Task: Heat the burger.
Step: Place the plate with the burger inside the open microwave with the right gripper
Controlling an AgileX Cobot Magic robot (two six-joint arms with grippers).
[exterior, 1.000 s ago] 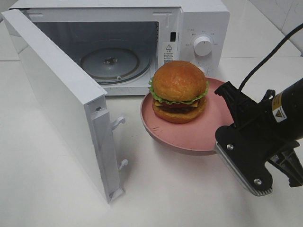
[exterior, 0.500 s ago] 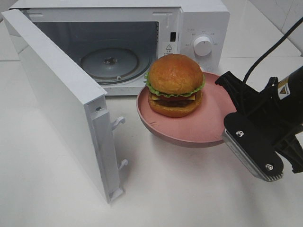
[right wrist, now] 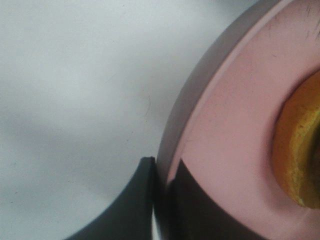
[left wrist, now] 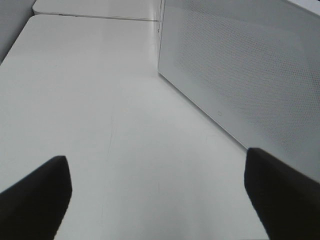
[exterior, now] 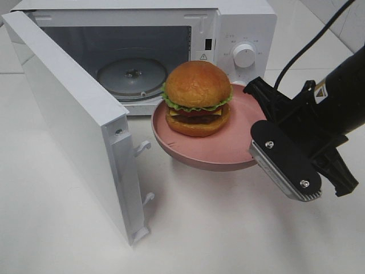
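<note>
While the left gripper (left wrist: 155, 185) stands with jaws wide apart and empty beside the open microwave door (exterior: 74, 125), the burger (exterior: 197, 94) sits on the pink plate (exterior: 228, 151) just before the cavity. Rightmost, the right gripper (right wrist: 160, 172) is clamped on the plate's rim, holding it off the table (exterior: 199, 228).

The scene is lit brightly and evenly from above. A soft shadow is thrown on the white counter (exterior: 228, 228) under the pink plate (exterior: 228, 151). Small glints are seen on the burger (exterior: 197, 83). The right wrist view is heavily blurred at close range; the right gripper's finger is shown dark and unsharp.
</note>
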